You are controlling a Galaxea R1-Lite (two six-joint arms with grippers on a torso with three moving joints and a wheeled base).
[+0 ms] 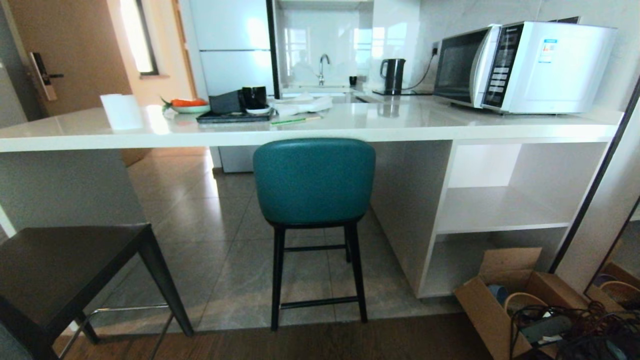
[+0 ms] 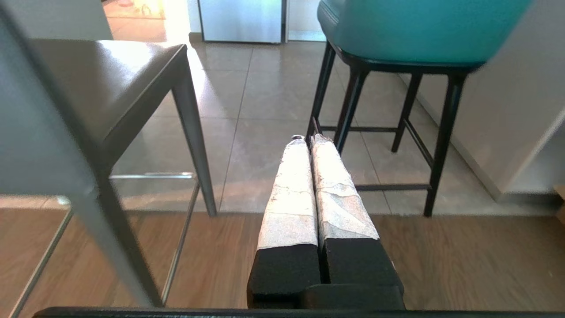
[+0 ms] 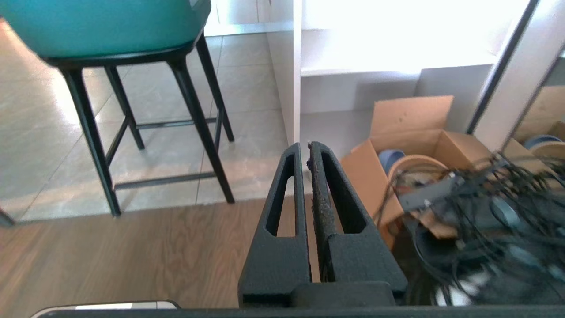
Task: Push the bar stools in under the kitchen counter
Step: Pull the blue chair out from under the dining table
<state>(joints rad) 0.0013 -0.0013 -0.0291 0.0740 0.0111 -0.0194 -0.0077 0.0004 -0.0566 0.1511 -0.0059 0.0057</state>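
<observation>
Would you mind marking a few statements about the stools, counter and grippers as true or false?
1. The teal stool stands at the kitchen counter with its back facing the robot. True.
2. The dark stool is tucked fully under the counter. False: it stands out from the counter, at the robot's left.
3. The left gripper has its jaws shut, holding nothing. True.
4. The right gripper grips a leg of the teal stool. False: it is shut on nothing, apart from the stool.
5. A microwave sits on the counter. True.
</observation>
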